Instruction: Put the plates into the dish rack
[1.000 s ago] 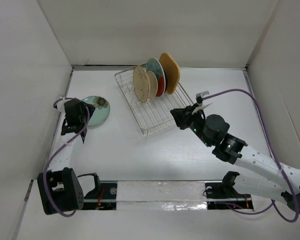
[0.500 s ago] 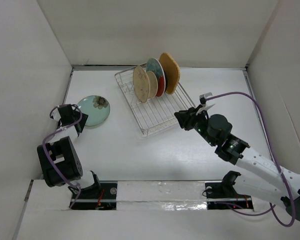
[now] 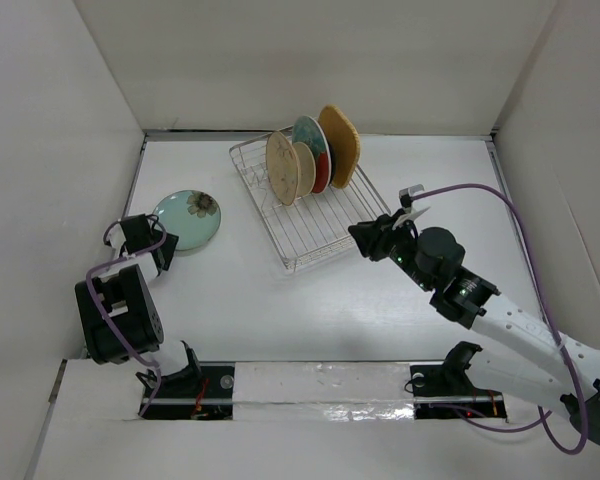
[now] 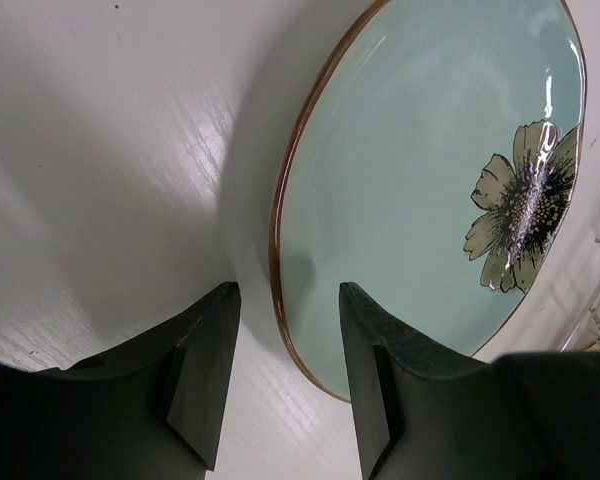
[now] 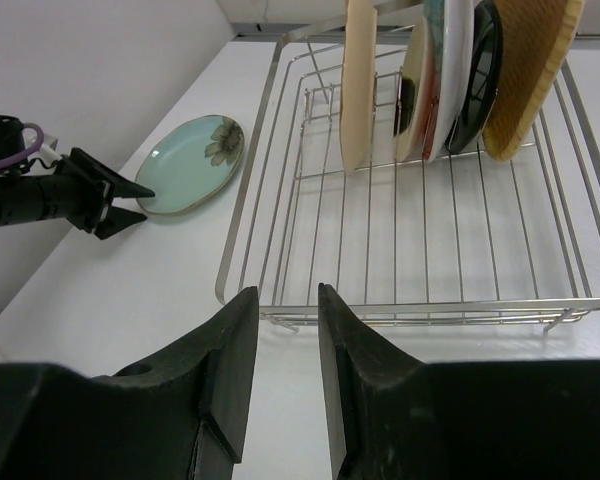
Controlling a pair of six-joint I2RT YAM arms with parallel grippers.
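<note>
The pale teal flowered plate (image 3: 190, 220) lies flat on the table left of the dish rack (image 3: 285, 262); it also shows in the left wrist view (image 4: 430, 180) and the right wrist view (image 5: 190, 160). My left gripper (image 3: 160, 247) is open and low at the plate's near-left rim. In its wrist view (image 4: 285, 300) the rim runs between the jaws. Several plates stand in the rack (image 5: 420, 305): beige floral (image 5: 358, 90), cream (image 5: 412, 100), red-patterned (image 5: 442, 80), black (image 5: 477, 80), orange (image 5: 530, 60). My right gripper (image 3: 365, 238) is narrowly open and empty, by the rack's near-right corner.
White walls enclose the table on the left, back and right. The left wall is close behind my left arm (image 3: 115, 310). A purple cable (image 3: 500, 195) loops over my right arm. The rack's near rows of prongs hold nothing.
My left arm has folded back toward its base. Its gripper has slid from over the plate's left edge to just off its near-left rim. My right gripper has shifted slightly right.
</note>
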